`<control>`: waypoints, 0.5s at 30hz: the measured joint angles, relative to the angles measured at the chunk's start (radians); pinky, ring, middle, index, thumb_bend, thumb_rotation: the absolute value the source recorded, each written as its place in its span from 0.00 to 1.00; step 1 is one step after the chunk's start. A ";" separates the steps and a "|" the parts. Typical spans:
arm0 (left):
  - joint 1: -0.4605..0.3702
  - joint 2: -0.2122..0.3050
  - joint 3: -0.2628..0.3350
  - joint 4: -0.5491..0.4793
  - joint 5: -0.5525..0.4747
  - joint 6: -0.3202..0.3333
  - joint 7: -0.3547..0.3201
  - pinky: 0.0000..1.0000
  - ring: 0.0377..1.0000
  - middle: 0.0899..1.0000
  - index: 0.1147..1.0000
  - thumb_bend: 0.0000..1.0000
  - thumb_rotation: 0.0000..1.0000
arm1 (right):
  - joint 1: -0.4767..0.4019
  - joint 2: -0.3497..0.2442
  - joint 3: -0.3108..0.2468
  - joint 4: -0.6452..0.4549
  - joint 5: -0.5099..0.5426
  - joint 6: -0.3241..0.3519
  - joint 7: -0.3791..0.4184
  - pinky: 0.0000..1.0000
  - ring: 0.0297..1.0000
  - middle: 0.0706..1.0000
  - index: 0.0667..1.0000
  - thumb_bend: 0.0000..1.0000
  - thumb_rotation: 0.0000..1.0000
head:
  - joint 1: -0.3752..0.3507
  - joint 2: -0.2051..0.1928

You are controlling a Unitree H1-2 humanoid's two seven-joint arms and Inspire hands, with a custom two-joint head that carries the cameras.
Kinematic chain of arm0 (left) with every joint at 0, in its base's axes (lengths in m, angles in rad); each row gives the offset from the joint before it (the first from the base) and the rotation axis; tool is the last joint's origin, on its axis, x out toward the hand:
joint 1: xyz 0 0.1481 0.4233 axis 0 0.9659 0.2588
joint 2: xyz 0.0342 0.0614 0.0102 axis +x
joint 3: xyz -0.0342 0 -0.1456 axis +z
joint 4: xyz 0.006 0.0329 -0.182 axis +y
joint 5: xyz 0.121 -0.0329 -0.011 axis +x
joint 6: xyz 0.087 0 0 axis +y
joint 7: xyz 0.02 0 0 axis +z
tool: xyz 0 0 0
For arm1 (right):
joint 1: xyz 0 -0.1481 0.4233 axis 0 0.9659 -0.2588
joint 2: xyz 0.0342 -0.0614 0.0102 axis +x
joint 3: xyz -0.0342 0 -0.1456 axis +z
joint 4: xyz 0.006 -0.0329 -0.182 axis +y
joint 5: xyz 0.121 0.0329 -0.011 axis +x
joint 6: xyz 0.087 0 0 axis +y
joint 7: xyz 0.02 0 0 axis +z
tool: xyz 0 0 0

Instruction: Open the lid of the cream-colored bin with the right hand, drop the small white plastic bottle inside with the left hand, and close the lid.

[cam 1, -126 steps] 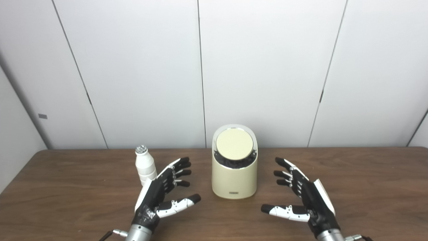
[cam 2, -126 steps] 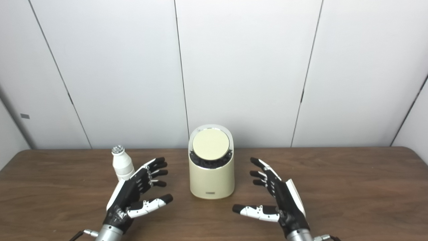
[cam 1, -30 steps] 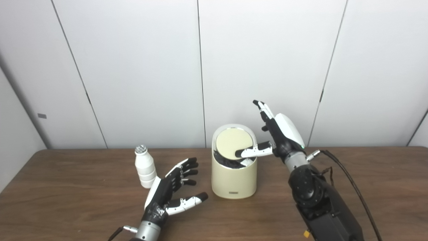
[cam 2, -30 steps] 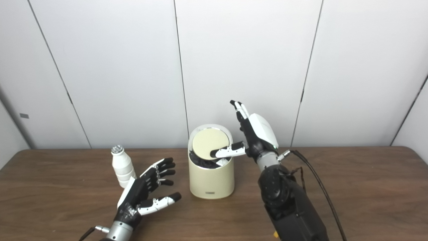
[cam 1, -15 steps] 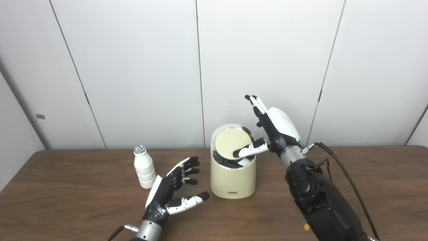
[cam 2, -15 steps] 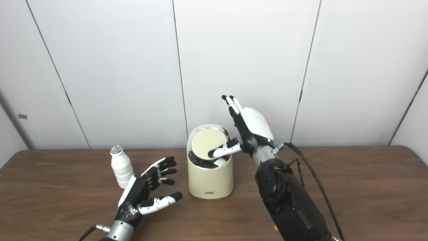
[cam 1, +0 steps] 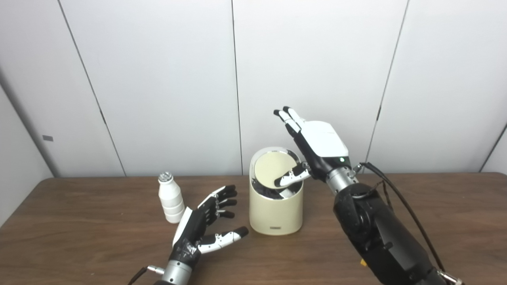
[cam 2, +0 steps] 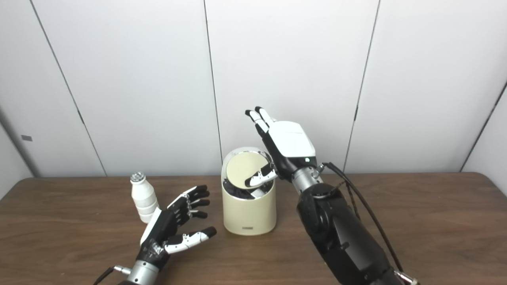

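The right hand [cam 1: 319, 148] is raised over the cream-colored bin [cam 1: 276, 209], fingers spread and pointing up and away, gripping nothing; only its thumb reaches down, with the tip on the lower edge of the round lid [cam 1: 271, 171], seemingly to press that edge in and tip the disc open. The lid sits tilted in the slanted mouth, a dark glossy rim showing beneath it (I judge it still shut). The bin stands upright mid-table [cam 1: 79, 237], between the two arms, within reach of both. The left hand [cam 1: 202, 227] rests low just left of the bin, fingers apart and empty, placed to take the small white plastic bottle [cam 1: 169, 198], which stands upright just beyond it; whether they touch cannot be determined. The bottle remains outside the bin.
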State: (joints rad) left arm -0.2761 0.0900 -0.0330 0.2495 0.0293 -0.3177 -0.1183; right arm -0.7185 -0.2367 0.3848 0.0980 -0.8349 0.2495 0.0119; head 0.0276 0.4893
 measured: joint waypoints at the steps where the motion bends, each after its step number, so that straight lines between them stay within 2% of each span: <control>1: 0.000 0.000 0.000 0.000 0.000 0.000 0.000 0.69 0.80 0.83 0.84 0.74 0.16 | 0.007 0.006 -0.019 -0.010 0.015 0.002 0.004 0.72 0.88 0.97 0.95 0.93 0.25 | -0.002 0.000; 4: 0.000 0.000 0.001 0.000 0.000 0.000 0.000 0.69 0.80 0.82 0.85 0.74 0.16 | 0.035 0.027 -0.077 -0.054 0.079 0.020 0.024 0.69 0.89 0.97 0.94 0.89 0.27 | -0.002 0.002; 7: 0.000 0.000 0.000 0.000 0.000 0.000 0.000 0.69 0.80 0.82 0.85 0.74 0.17 | 0.054 0.056 -0.146 -0.110 0.147 0.025 0.029 0.71 0.88 0.94 0.93 0.88 0.25 | -0.002 0.002; 11: 0.000 0.001 -0.001 0.000 0.001 -0.001 0.000 0.70 0.81 0.82 0.85 0.74 0.18 | 0.060 0.074 -0.230 -0.158 0.213 0.026 0.016 0.66 0.85 0.92 0.93 0.88 0.28 | -0.002 0.003; 15: 0.000 0.004 -0.001 0.000 0.001 -0.001 -0.001 0.69 0.80 0.83 0.85 0.73 0.17 | 0.116 0.086 -0.307 -0.218 0.291 0.038 0.005 0.61 0.83 0.92 0.91 0.85 0.28 | -0.005 0.005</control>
State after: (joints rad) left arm -0.2762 0.0937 -0.0342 0.2495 0.0302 -0.3189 -0.1188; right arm -0.6025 -0.1505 0.0782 -0.1199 -0.5438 0.2876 0.0172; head 0.0230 0.4939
